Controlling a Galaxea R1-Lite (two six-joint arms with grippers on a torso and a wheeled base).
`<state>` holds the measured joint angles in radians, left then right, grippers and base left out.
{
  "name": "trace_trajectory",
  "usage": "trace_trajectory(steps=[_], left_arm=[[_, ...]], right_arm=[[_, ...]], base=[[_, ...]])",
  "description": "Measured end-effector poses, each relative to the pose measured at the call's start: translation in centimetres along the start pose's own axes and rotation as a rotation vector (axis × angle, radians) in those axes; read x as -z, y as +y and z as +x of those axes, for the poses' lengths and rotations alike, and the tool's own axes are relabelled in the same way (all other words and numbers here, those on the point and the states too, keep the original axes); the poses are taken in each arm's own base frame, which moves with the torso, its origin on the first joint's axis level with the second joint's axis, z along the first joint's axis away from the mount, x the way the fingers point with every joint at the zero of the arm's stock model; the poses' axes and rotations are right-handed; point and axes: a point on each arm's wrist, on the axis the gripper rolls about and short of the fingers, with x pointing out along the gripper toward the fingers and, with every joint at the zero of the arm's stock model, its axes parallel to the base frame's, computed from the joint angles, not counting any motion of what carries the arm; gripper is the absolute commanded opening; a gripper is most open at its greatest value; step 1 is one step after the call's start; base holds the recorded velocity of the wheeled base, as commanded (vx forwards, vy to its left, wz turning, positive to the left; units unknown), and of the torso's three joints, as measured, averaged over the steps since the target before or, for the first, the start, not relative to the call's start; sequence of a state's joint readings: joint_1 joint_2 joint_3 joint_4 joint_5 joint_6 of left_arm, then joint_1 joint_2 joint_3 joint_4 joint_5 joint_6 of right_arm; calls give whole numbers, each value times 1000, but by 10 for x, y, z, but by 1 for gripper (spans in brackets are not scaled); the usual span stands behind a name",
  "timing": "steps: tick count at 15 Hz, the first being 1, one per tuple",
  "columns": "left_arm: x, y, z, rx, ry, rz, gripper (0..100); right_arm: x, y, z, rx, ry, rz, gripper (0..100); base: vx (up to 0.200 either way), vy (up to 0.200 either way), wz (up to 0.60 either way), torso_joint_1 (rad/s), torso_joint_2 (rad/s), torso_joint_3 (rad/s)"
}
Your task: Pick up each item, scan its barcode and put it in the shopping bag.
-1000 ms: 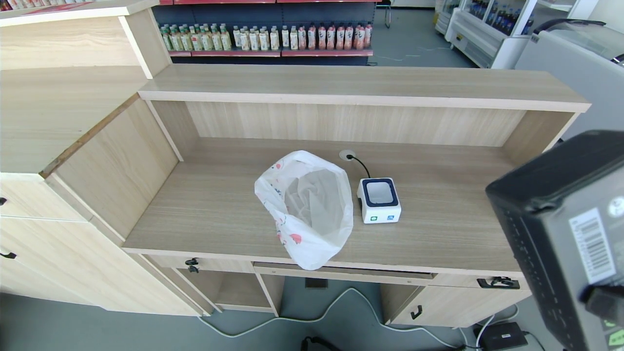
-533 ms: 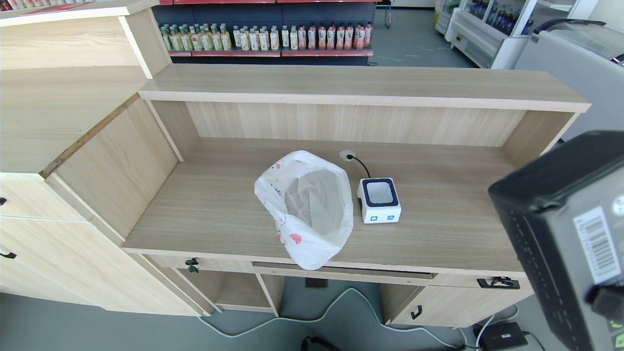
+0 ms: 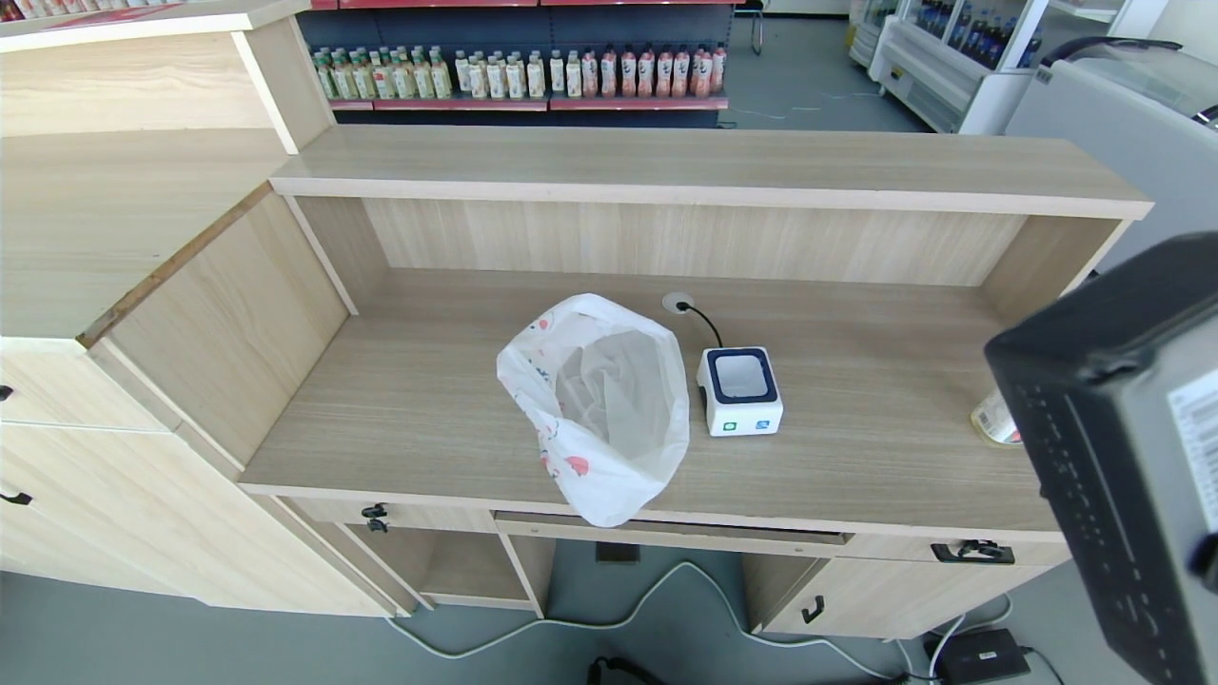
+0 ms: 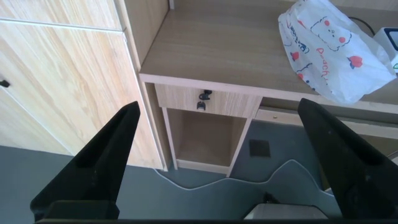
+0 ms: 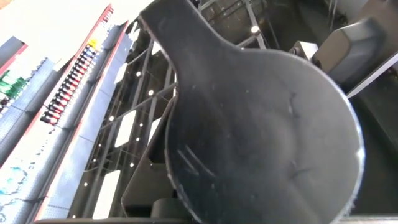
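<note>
Left pincer point(image 4: 217, 106) is held with fingers wide apart at the counter's point(image 3: 856, 457) near left; shopping bag point(image 3: 599, 409) and scanner point(image 3: 740, 390) are set side by side.

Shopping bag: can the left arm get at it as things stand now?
Probably yes. The left hand is open, in front of the counter and above its top, and nothing stands between it and the shopping bag.
</note>
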<state>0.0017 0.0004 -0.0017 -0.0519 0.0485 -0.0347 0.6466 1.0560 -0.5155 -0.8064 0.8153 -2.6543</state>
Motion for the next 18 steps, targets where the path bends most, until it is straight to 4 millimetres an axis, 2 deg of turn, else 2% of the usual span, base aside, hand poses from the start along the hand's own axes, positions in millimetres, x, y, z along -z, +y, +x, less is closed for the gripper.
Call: trace_trajectory(steps=[3, 4, 6, 8, 10, 11, 13, 15, 18], left_arm=[[0, 0, 0, 0, 0, 0, 100], [0, 0, 0, 0, 0, 0, 100], [0, 0, 0, 0, 0, 0, 100], [0, 0, 0, 0, 0, 0, 100], [0, 0, 0, 0, 0, 0, 100], [0, 0, 0, 0, 0, 0, 100], [0, 0, 0, 0, 0, 0, 100], [0, 0, 0, 0, 0, 0, 100], [0, 0, 0, 0, 0, 0, 100]], right_arm=[[1, 1, 0, -11, 2, 36, 0], [5, 4, 0, -44, 25, 135, 0], [13, 18, -9, -229, 171, 435, 0], [14, 36, -31, -433, 462, 836, 0], [10, 50, -57, -565, 826, 1169, 0], [7, 56, -72, -619, 1015, 1274, 0], [0, 64, -98, -685, 1290, 1405, 0], [-10, 70, -117, -736, 1493, 1511, 0], [-13, 75, -127, -710, 1604, 1574, 0]], base=[[0, 0, 0, 0, 0, 0], [0, 0, 0, 0, 0, 0], [0, 0, 0, 0, 0, 0], [0, 0, 0, 0, 0, 0], [0, 0, 0, 0, 0, 0], [0, 0, 0, 0, 0, 0], [0, 0, 0, 0, 0, 0], [0, 0, 0, 0, 0, 0], [0, 0, 0, 0, 0, 0]])
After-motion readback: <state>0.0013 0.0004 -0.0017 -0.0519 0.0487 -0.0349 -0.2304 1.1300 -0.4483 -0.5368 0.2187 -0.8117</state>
